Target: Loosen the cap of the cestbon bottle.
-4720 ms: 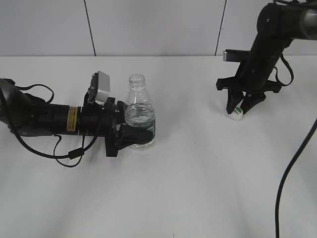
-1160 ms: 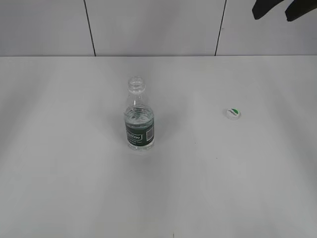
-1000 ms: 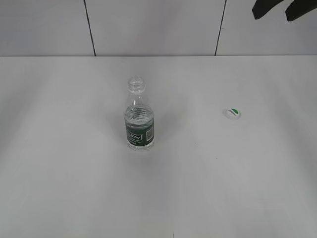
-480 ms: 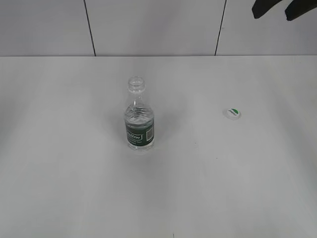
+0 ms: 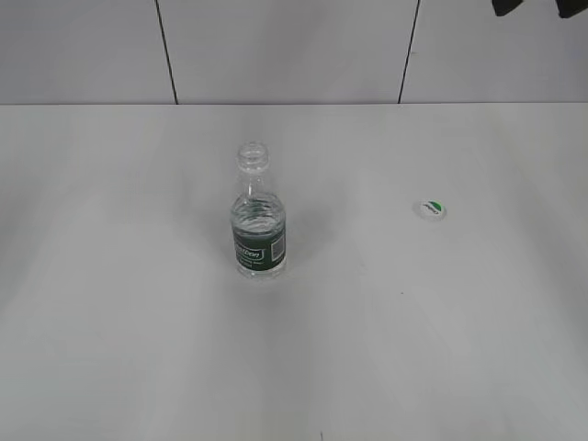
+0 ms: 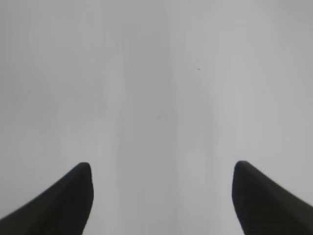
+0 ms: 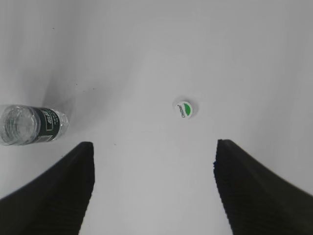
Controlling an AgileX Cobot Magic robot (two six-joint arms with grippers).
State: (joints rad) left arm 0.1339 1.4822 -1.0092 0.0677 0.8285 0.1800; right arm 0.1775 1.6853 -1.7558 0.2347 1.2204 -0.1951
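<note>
White plastic, small and round, the screw cap (image 5: 433, 209) lies flat on the pale tabletop (image 5: 386, 349), its green half-disc facing up — off the bottle and well apart from it, to the right. The small clear plastic cestbon bottle (image 5: 259, 220) stands upright near the table's middle, neck open, dark green label band around its lower half. High above the cap, the right gripper (image 7: 153, 196) hangs with black jaws spread wide, holding nothing. The left gripper (image 6: 162, 198) is spread too — only bare table beneath it.
</note>
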